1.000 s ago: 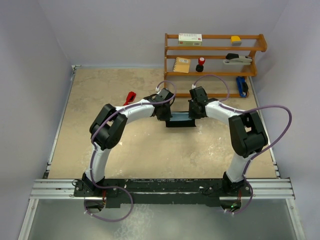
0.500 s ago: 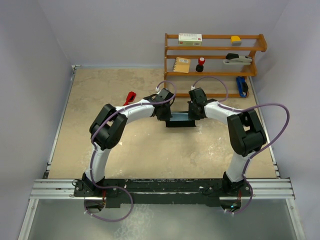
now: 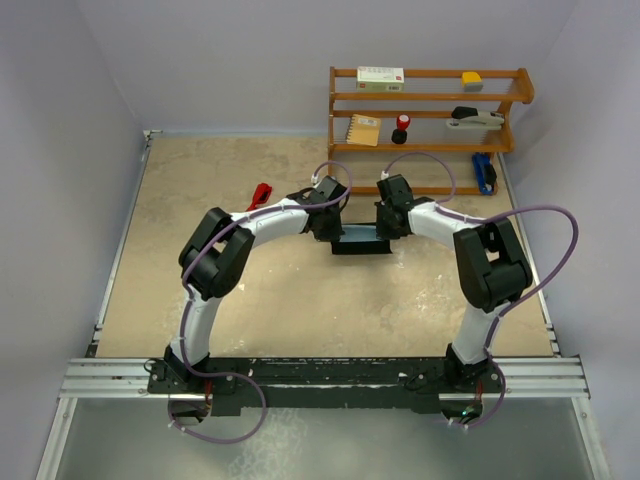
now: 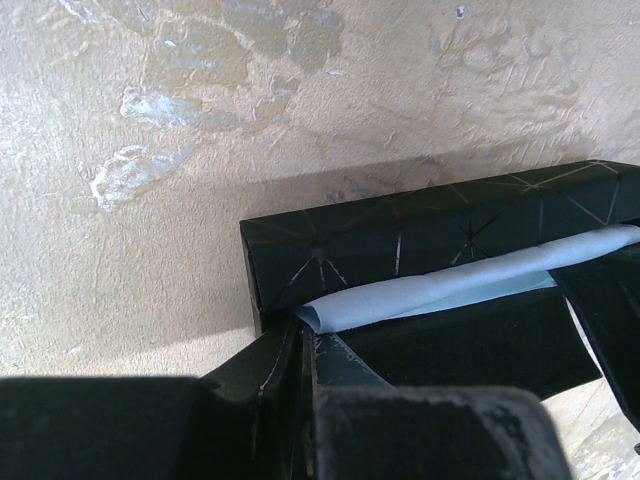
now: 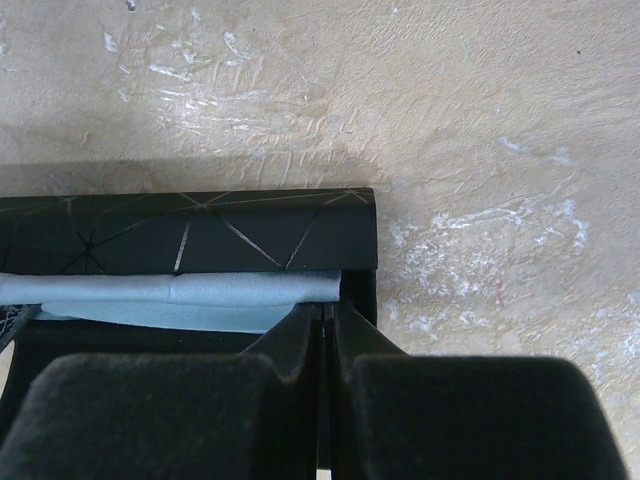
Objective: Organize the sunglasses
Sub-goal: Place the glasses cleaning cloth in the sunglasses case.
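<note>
The red sunglasses (image 3: 260, 193) lie on the table at the left, apart from both arms. The black case (image 3: 360, 244) lies open at mid-table with the light blue cloth (image 4: 440, 290) rolled inside it. My left gripper (image 3: 330, 226) is at the case's left end. In the left wrist view (image 4: 303, 335) its jaws are pressed together on the cloth's left end. My right gripper (image 3: 388, 224) is at the case's right end. In the right wrist view (image 5: 327, 308) it is shut on the cloth's right end.
A wooden shelf (image 3: 430, 148) stands at the back right with a notebook, a box, a stapler and small items. A blue and black tool (image 3: 485, 172) lies below it by the right wall. Walls close in the left, back and right sides.
The right arm's elbow and cable have shifted slightly left. Both grippers stay at the case ends.
</note>
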